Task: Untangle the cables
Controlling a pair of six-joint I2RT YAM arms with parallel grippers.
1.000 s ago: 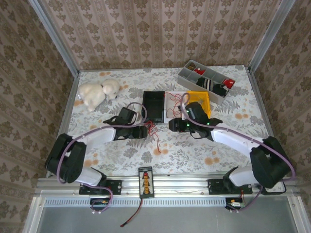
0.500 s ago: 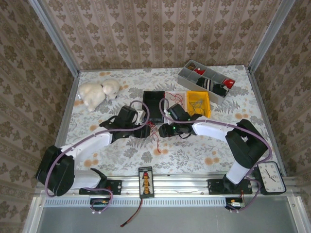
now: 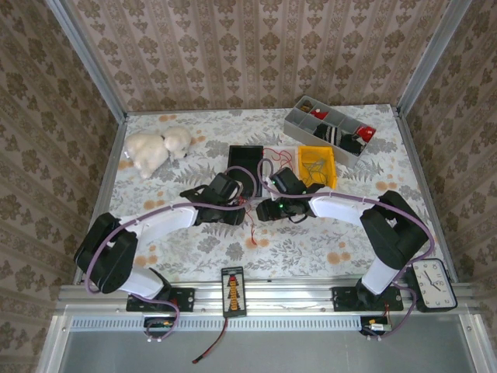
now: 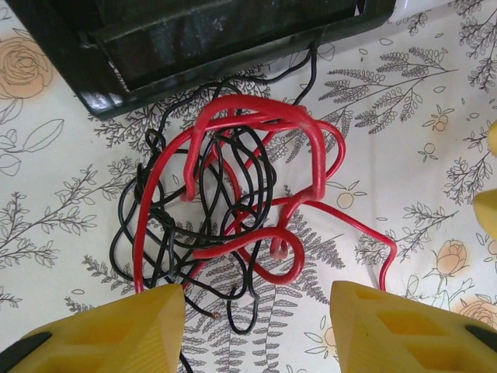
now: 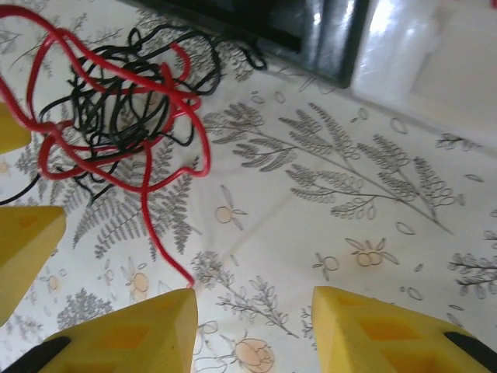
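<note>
Floral tablecloth (image 4: 435,155): cables (image 4: 233,202), a red-black tangle, frame centre below black tray (image 4: 194,31); left gripper (image 4: 256,326) fingers apart at its lower edge. Right wrist view: tangle upper left, right gripper (image 5: 252,334) fingers apart, empty.

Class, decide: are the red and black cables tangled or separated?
Tangled: the cables form one clump, red loops threaded through black coils.

Top view looks down from high behind the near edge over the table (image 3: 311,241); both wrist views, close and downward, share the cables (image 4: 256,115) beside the black tray (image 4: 194,47).
</note>
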